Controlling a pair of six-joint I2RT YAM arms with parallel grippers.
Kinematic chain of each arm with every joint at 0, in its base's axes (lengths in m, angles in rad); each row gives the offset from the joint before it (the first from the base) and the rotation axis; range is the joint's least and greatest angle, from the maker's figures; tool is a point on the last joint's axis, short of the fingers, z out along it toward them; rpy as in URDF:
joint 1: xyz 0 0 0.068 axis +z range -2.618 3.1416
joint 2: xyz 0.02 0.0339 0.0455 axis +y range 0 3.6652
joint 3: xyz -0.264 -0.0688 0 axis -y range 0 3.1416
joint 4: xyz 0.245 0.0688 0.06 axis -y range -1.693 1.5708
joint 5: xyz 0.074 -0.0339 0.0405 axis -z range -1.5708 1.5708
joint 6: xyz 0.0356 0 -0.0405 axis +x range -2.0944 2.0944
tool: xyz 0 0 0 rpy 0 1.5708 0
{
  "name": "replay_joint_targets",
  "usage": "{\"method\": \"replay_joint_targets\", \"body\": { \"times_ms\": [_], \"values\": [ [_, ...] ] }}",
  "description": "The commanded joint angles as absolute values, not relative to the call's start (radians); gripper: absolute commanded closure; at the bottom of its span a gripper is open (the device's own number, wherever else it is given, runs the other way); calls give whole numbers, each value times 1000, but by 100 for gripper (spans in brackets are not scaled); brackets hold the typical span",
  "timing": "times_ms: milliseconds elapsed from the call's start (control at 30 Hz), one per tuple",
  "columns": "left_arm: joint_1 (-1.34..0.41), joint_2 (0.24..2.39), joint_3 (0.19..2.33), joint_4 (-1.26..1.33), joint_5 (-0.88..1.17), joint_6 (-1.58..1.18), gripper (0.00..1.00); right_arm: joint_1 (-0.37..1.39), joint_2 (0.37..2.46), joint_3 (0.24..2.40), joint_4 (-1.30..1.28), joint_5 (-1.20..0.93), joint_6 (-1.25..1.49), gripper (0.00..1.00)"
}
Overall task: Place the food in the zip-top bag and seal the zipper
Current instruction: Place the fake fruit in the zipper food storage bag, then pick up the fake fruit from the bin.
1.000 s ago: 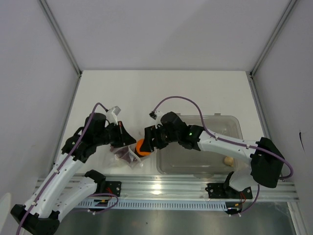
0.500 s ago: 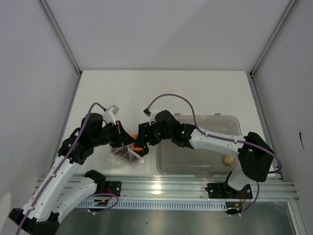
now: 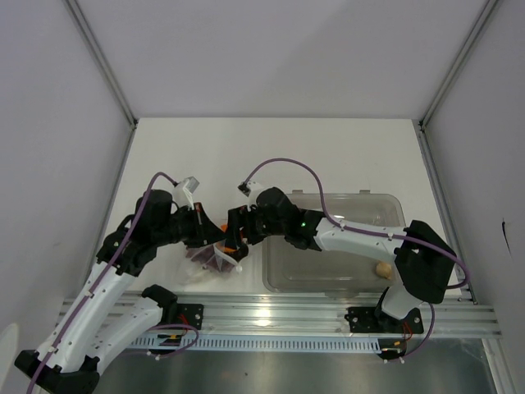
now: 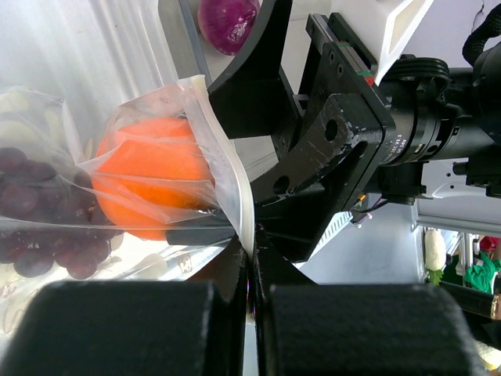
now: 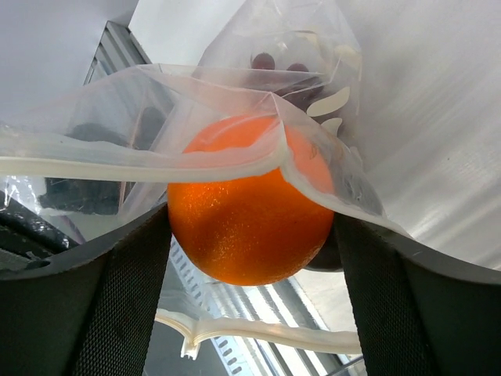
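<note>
Orange ball at the bag mouth, about to be pushed in.

My right gripper (image 5: pixel 250 262) is opening around the orange ball (image 5: pixel 249 207), partway under the upper lip of the zip-top bag (image 5: pixel 196 102). My left gripper (image 4: pixel 249 262) is pinched closed on the zipper (image 4: pixel 225 168), holding the mouth up. Next, I judge, I should push the ball deeper and back out without dragging the lip. The grape bunch (image 4: pixel 35 196) lies inside the bag. To the right, the clear tub (image 3: pixel 369 205) holds the beige lump (image 3: pixel 382 268), not yet bagged.
</note>
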State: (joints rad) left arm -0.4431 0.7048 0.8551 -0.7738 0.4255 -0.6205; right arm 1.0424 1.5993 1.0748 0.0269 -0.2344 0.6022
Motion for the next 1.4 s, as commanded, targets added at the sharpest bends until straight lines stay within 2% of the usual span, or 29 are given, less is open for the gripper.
{"method": "replay_joint_targets", "body": {
  "times_ms": [0, 267, 700, 1033, 1233, 1367],
  "values": [
    [-449, 696, 891, -753, 454, -620, 99, 1052, 1582, 1095, 44, -202, 591, 14],
    [-449, 693, 887, -758, 448, -615, 100, 1063, 1552, 1080, 23, -187, 588, 9],
    [-449, 681, 916, -776, 440, -615, 99, 1077, 1424, 1035, -63, -146, 584, 9],
    [-449, 678, 919, -784, 436, -615, 99, 1072, 1293, 1035, -232, 41, 552, 10],
    [-449, 673, 928, -784, 434, -617, 99, 1013, 1213, 1009, -334, 155, 543, 9],
    [-449, 676, 930, -787, 436, -615, 100, 918, 1196, 956, -353, 149, 552, 9]
  ]
}}
